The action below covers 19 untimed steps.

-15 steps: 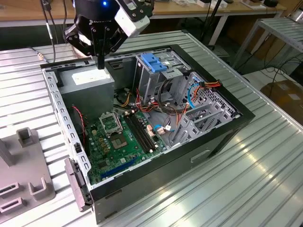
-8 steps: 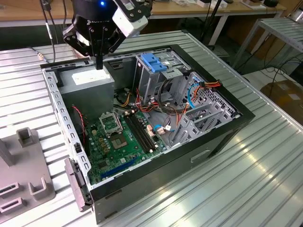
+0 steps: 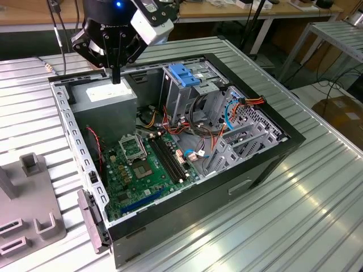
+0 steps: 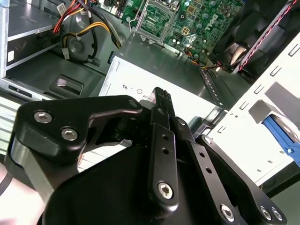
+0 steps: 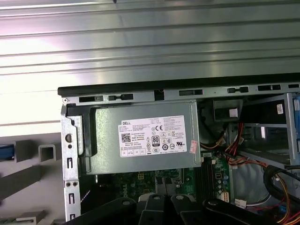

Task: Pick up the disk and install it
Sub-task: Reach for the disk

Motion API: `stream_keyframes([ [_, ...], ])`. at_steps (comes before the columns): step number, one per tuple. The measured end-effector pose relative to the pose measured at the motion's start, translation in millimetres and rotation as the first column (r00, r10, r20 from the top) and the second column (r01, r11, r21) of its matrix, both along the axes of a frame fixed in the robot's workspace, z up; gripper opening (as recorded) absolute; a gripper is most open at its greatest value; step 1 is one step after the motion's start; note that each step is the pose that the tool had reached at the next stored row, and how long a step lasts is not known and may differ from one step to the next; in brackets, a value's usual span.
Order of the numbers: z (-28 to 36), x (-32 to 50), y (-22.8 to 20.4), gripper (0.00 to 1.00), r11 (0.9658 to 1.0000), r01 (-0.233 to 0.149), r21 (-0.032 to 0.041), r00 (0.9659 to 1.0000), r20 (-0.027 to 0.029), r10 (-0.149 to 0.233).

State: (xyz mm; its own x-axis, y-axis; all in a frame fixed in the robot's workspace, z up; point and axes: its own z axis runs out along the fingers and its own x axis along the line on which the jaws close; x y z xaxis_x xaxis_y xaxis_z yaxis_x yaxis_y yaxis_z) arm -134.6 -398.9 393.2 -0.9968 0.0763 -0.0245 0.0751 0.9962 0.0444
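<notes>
Gripper (image 3: 116, 79) clenched, empty, over the power supply (image 3: 108, 107), exterior view's upper left; we should keep clearance above it.

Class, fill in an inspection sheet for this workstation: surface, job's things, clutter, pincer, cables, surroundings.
Surface: ribbed metal table.
Job's things: open computer case with a blue-handled drive cage inside.
Clutter: grey slotted fixture beside the case.
Pincer: pincer shut, holding nothing, over the power supply.
Cables: red, yellow and orange wires loose inside the case.
Surroundings: wooden bench, cardboard box.
</notes>
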Motion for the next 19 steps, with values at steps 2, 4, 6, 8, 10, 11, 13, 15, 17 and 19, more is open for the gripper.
stream_keyframes([
  [2, 0.0, -1.7, 0.0, 0.10, 1.0000, 0.000, 0.0000, 1.0000, 0.0000, 0.000],
  [4, 0.0, -2.4, 0.0, 0.10, 1.0000, 0.000, 0.0000, 1.0000, 0.0000, 0.000],
  [6, 0.0, -3.5, 0.0, 0.10, 1.0000, 0.000, -0.0001, 1.0000, 0.0000, 0.000],
  [8, 0.0, -4.5, 0.0, 0.10, 1.0000, 0.000, 0.0000, 1.0000, 0.0000, 0.000],
  [10, 0.0, -5.6, 0.0, 0.10, 1.0000, 0.000, -0.0001, 1.0000, 0.0000, 0.000],
  [11, 0.0, -6.0, 0.0, 0.10, 1.0000, 0.000, 0.0000, 1.0000, 0.0000, 0.000],
  [13, 0.0, -7.7, 0.0, 0.10, 1.0000, 0.000, -0.0001, 1.0000, -0.0001, 0.000],
  [15, 0.0, -8.6, 0.0, 0.10, 1.0000, 0.000, 0.0000, 1.0000, 0.0000, 0.000],
  [17, 0.0, -10.2, 0.0, 0.10, 1.0000, 0.000, 0.0000, 1.0000, 0.0000, 0.000],
  [19, 0.0, -11.0, 0.0, 0.10, 1.0000, 0.000, 0.0000, 1.0000, 0.0000, 0.000],
])
